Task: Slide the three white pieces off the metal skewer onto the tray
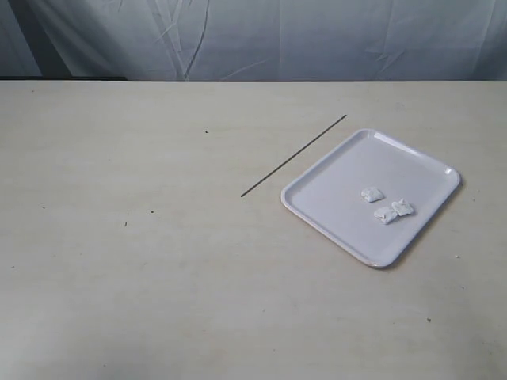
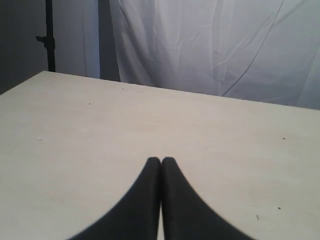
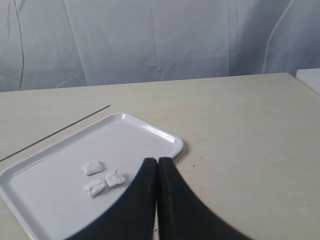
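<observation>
Three white pieces lie loose on the white tray (image 1: 341, 178): one (image 1: 372, 194) apart, two (image 1: 386, 214) (image 1: 402, 208) close together. The right wrist view shows the same pieces (image 3: 92, 167) (image 3: 95, 188) (image 3: 115, 177) on the tray (image 3: 150, 135). The thin dark metal skewer (image 1: 294, 155) lies bare on the table just beyond the tray's far-left side, also in the right wrist view as the skewer (image 3: 55, 132). My right gripper (image 3: 158, 161) is shut and empty short of the tray. My left gripper (image 2: 161, 160) is shut and empty over bare table. Neither arm shows in the exterior view.
The pale table (image 1: 142, 237) stretches wide to the left of the tray. A white backdrop cloth (image 1: 261, 36) hangs behind the far edge. A dark stand (image 2: 49, 35) rises past the table corner in the left wrist view.
</observation>
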Motion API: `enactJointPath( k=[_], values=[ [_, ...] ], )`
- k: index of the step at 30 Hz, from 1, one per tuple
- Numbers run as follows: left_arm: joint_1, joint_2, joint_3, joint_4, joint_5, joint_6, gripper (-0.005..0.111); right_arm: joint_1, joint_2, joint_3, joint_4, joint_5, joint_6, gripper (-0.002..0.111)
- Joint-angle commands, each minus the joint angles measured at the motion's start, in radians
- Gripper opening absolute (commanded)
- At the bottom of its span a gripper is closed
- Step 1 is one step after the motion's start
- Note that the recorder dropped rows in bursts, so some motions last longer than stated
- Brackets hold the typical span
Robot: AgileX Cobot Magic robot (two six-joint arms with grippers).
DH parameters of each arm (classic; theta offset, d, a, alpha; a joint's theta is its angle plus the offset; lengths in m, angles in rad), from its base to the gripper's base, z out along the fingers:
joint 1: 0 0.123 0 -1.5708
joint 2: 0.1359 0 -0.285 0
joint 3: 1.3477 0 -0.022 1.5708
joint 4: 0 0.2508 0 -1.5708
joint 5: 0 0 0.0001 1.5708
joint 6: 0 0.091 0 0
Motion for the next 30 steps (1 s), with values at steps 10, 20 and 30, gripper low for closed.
enactJointPath(
  k=[10, 20, 30],
  values=[
    [-0.004, -0.005, 0.003, -0.01, 0.009, 0.088, 0.0, -0.005, -0.003, 0.002, -0.017, 0.005, -0.01, 0.0],
    [-0.001, -0.005, 0.003, -0.01, 0.001, 0.088, 0.0, -0.005, -0.003, 0.002, -0.017, 0.023, -0.01, 0.0],
    [0.043, -0.005, 0.003, -0.01, 0.001, 0.088, 0.0, -0.005, -0.003, 0.002, -0.017, 0.03, -0.012, 0.0]
  ],
)
